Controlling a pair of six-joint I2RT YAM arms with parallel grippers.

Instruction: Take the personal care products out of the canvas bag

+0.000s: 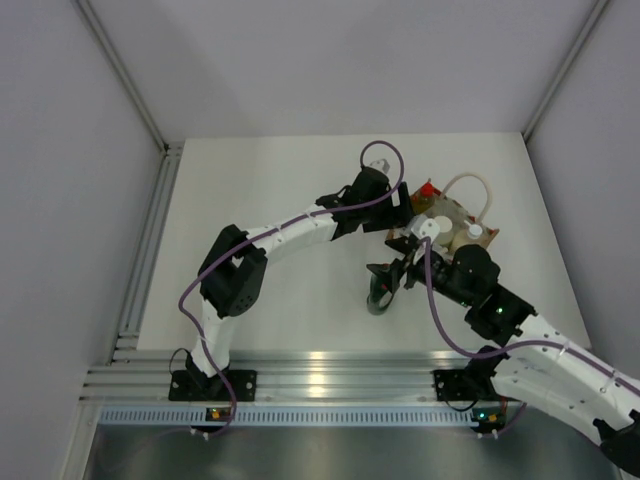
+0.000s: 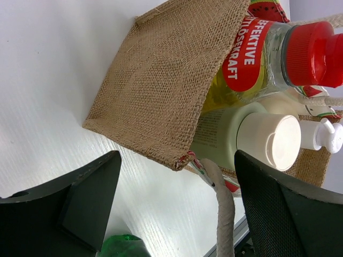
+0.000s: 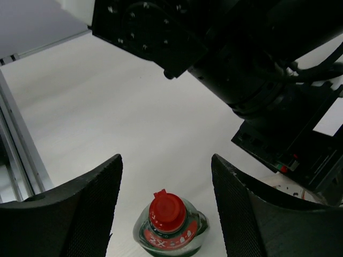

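Burlap-brown and boxy, the canvas bag (image 2: 161, 80) stands on the white table (image 2: 48, 64), right of its middle, with its mouth facing up in the top view.

One of the four products is out. The dark green bottle (image 3: 169, 225) stands on the table just left of the bag and nearer the arms. Its long axis is vertical and its red cap points straight up at the right wrist camera. The right pincer (image 3: 166, 166) hangs above it with its fingers spread wide to either side and holds nothing.

Three products are left inside:
- **The yellow bottle (image 2: 252, 59):** it has a red cap and stands highest out of the mouth.
- **The cream bottle (image 2: 225, 134):** it sits beside the yellow one and ends in a broad white cap.
- **The third product:** its small white top (image 2: 324, 135) and part of its beige body show behind them.

Their long axes run with the height of the bag, caps toward the opening, so lifting them straight out of the mouth looks like the natural move.

The left pincer (image 2: 177, 182) is also released and empty. It sits close to the bag's near corner and a pale rope handle (image 2: 225, 214), with one finger toward the cream bottle's cap, and does not appear to touch anything.

By my estimate the task is about a quarter done.
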